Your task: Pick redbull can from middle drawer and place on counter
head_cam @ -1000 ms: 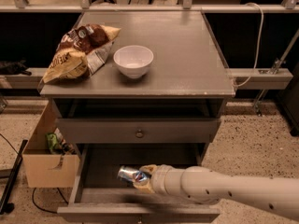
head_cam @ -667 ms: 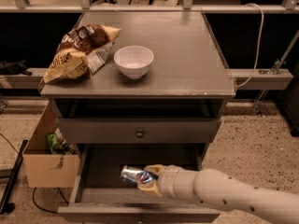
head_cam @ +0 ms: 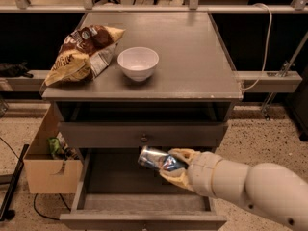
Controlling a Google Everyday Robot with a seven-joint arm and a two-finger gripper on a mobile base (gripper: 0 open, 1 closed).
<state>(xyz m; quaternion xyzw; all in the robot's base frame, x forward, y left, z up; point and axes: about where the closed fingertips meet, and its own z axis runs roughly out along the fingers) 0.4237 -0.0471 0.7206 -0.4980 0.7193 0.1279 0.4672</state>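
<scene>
The redbull can (head_cam: 156,160), blue and silver with a shiny end, lies on its side in my gripper (head_cam: 174,168), which is shut on it. The gripper holds the can above the bare grey tray of the open middle drawer (head_cam: 115,179), just under the closed drawer front with a round knob (head_cam: 143,138). My white arm (head_cam: 250,189) reaches in from the lower right. The grey counter (head_cam: 187,52) is the cabinet's top, above the gripper.
On the counter stand a white bowl (head_cam: 138,63) and a chip bag (head_cam: 82,54) at the left. A cardboard box (head_cam: 45,160) sits on the speckled floor left of the cabinet. A white cable (head_cam: 264,42) hangs at the right.
My gripper has lifted the can up out of the drawer tray, closer to the upper drawer front, and the arm has drawn back a little.
</scene>
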